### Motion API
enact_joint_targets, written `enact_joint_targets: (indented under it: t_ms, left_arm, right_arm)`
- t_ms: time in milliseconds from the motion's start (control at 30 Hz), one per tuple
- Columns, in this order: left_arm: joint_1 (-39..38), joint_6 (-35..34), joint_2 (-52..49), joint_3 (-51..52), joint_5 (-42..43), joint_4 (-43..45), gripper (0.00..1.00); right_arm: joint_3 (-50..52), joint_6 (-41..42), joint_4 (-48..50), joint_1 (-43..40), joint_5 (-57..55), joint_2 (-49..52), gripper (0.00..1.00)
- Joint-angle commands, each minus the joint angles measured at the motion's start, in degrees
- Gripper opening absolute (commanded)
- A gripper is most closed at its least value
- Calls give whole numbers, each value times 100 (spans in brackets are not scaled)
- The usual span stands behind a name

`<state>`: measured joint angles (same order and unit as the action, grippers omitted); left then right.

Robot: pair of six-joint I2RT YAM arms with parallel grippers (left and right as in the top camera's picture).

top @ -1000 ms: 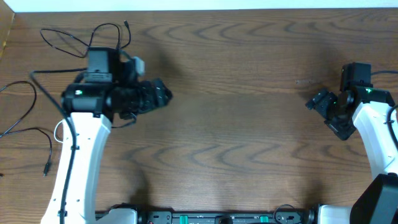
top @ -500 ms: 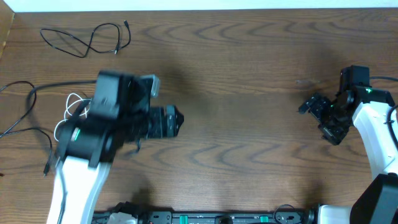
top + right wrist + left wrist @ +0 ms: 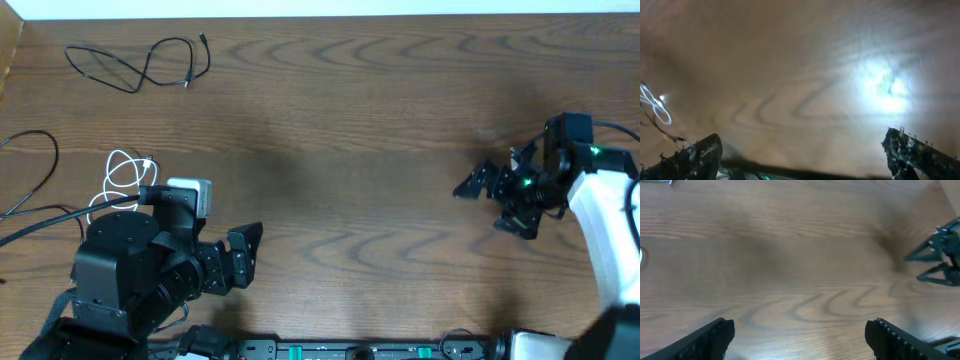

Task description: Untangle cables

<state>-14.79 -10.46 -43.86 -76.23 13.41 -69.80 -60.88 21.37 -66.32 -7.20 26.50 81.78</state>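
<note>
Left pincer (image 3: 247,256) hangs empty above the wooden desk (image 3: 380,120) near its front edge, jaws spread wide. Right pincer (image 3: 486,207) is likewise spread and empty at the desk's right side. All three cables lie at the left, apart from one another. One black cable (image 3: 140,62) loops at the far corner, a second black cable (image 3: 45,185) trails off the left edge, and the white cable (image 3: 122,172) coils just beside the left arm (image 3: 120,270).
</note>
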Motion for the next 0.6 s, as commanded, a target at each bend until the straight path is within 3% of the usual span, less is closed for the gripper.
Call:
enact_joint_targets:
  t_ms: [0,333,567]
  left_arm:
    - [-17,55,-2,7,-105,-2,89]
    - [-17,55,-31,7,-105,-4,89]
    - [-17,55,-31,7,-105,-4,89]
  right_arm:
    - [0,-234,-254,286,-400,-719,99]
    - [0,-197,-590,1495,-654,-3176,99]
    - [0,-127,-678,1641,-691,-4323,99]
